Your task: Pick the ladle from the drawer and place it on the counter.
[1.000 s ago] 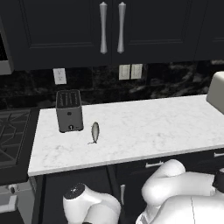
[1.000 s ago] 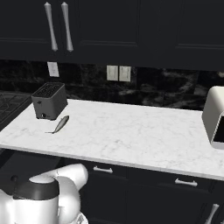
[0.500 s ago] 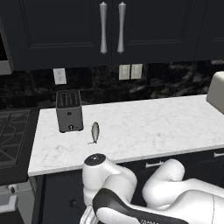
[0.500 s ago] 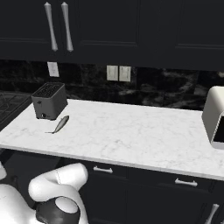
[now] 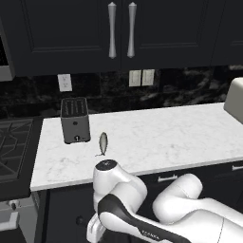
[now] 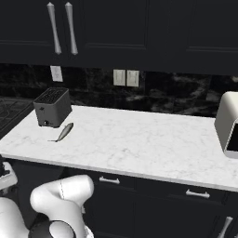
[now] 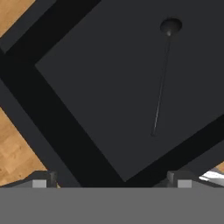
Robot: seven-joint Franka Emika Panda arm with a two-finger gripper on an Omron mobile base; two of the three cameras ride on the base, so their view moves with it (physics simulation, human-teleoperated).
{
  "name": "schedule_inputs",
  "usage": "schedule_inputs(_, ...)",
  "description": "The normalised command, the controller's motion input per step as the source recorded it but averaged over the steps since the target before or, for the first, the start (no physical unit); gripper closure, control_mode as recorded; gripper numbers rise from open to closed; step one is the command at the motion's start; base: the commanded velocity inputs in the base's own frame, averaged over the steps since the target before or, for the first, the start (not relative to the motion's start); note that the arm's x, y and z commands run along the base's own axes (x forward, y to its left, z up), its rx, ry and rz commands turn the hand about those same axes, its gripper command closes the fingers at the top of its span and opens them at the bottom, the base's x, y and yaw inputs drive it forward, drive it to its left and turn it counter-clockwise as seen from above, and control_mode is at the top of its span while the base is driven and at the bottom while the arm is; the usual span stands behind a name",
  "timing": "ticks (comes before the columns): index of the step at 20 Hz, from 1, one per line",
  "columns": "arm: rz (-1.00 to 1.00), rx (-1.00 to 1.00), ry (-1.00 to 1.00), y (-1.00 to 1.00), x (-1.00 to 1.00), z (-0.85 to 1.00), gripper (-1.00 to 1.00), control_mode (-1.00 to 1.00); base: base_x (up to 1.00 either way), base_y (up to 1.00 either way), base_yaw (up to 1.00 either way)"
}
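Closest to me, the white arm is folded down low in front of the cabinets, its big round joints bent below the edge of the counter. Seen from the camera on the hand, the gripper (image 7: 113, 179) looks down into the open drawer (image 7: 100, 87). Its two dark tips stand far from each other at the bottom of that view, so the fingers are spread wide and they hold nothing.

Inside the drawer the floor is dark and flat. The ladle (image 7: 161, 83) lies there alone, flat on the floor. Its small round bowl is at the far upper end of the hand view, and the thin straight handle runs down from it toward the gripper, a little slanted. It is well apart from the finger tips. Past the black walls of the drawer, a wooden floor (image 7: 15, 157) shows on the left of that view.

Higher up and farther back is the counter (image 5: 156, 137), white with faint grey veins. On its left part stands a dark toaster (image 5: 75, 120), and just beside it lies a small grey fish-shaped thing (image 5: 102, 142). A pale appliance (image 6: 228, 123) sits at the right end. Left of the counter is the dark stovetop (image 5: 14, 147). Behind all of it are the black wall with pale outlets (image 5: 141, 77) and the dark upper cabinets with long silver handles (image 5: 121, 29).
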Motion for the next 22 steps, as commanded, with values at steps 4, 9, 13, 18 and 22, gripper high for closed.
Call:
schedule_inputs(4, 0.0, 0.0, 0.0, 0.0, 0.0, 0.0, -1.0, -1.0, 0.0, 0.0, 0.0)
schedule_inputs(9, 0.0, -0.01, 0.0, 0.0, 0.17, -0.1, -1.0, -1.0, 0.0, 0.0, 0.0)
schedule_inputs(13, -0.04, -0.03, 0.0, 0.01, 0.41, -0.15, -1.0, -1.0, 0.0, 0.0, 0.0)
schedule_inputs(18, -0.05, -0.03, 0.0, 0.11, 0.37, -0.22, -1.0, -1.0, 0.0, 0.0, 0.0)
schedule_inputs(22, -0.04, -0.01, 0.0, 0.25, 0.3, -0.18, -1.0, -1.0, 0.0, 0.0, 0.0)
